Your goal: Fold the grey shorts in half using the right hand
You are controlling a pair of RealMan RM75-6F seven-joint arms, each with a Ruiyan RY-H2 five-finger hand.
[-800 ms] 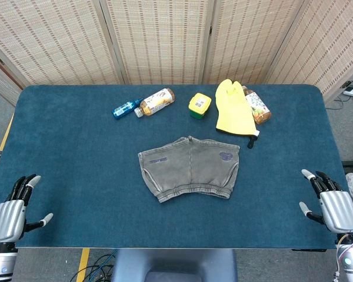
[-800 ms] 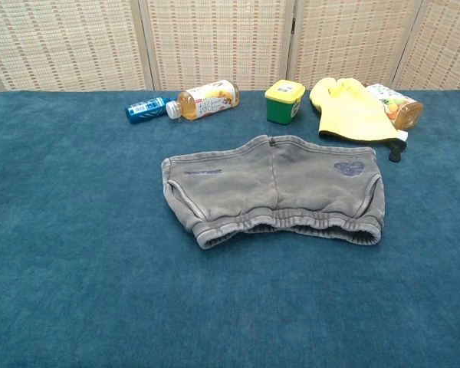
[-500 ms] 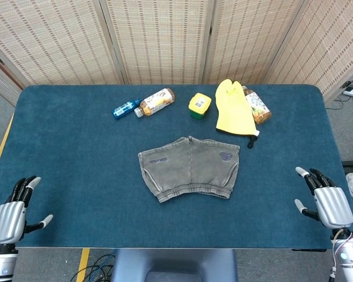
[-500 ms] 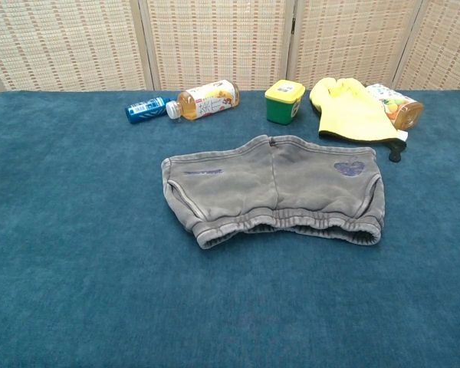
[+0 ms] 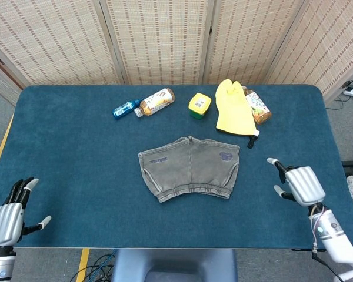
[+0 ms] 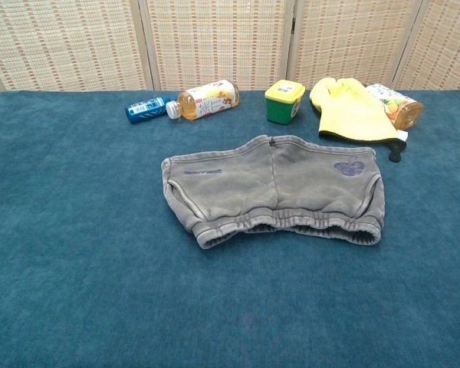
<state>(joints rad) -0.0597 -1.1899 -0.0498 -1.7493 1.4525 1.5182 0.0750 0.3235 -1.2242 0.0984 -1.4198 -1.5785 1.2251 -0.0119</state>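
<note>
Grey, washed cotton is what I must handle: the grey shorts [image 5: 189, 168] lie flat and spread near the middle of the worktop [image 5: 76, 158], waistband toward me, with a small dark print on the leg at their right side. They are not folded yet. I judge them light, soft and limp, so they will not keep any shape when lifted, and the blue cloth under them looks rough enough to drag on the fabric.

My right hand [image 5: 300, 184] is to the right of the shorts, apart from them, and it holds nothing; its fingers [image 5: 273, 161] are spread and point toward the shorts. My left hand [image 5: 7, 214] is far to the left of the shorts, at the near edge, also empty with fingers apart.

I think the best place to take hold is the right side edge of the shorts, pinching both layers together between waistband and leg hem. A pinch of the top layer only would open the garment instead of folding it. Behind the shorts lie a yellow glove [image 5: 234, 110] and some bottles [image 5: 156, 101], the glove partly over one bottle.
</note>
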